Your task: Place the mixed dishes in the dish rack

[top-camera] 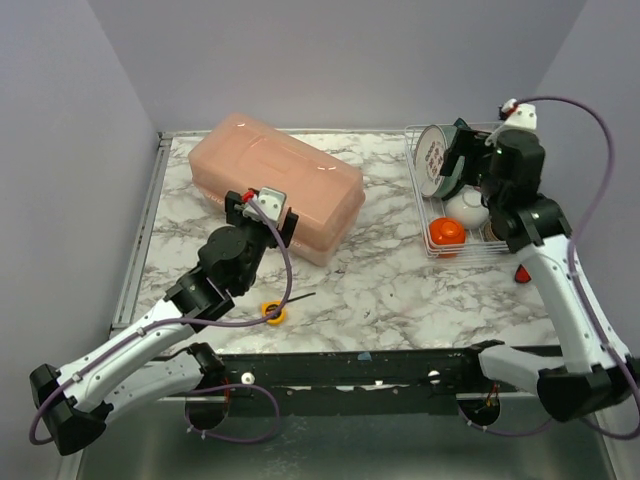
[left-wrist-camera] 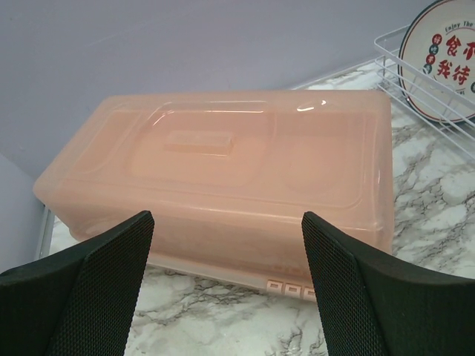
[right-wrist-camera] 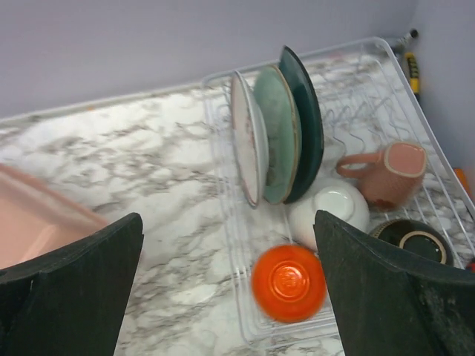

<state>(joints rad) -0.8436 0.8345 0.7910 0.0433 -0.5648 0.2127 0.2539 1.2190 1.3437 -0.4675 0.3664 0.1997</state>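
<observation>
Top view: the right gripper hangs over the dish rack; the left gripper faces the pink tub.

Left wrist: fingers spread, empty, with the tub just beyond them.

Right wrist: fingers spread wide and empty. 3 plates, a mug and 3 bowls sit racked beyond them.

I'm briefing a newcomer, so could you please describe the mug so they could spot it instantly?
Start at the wire dish rack on the marble table's right side. In it the mug sits beside the white bowl and dark bowl; it alone is pinkish with a handle.
</observation>
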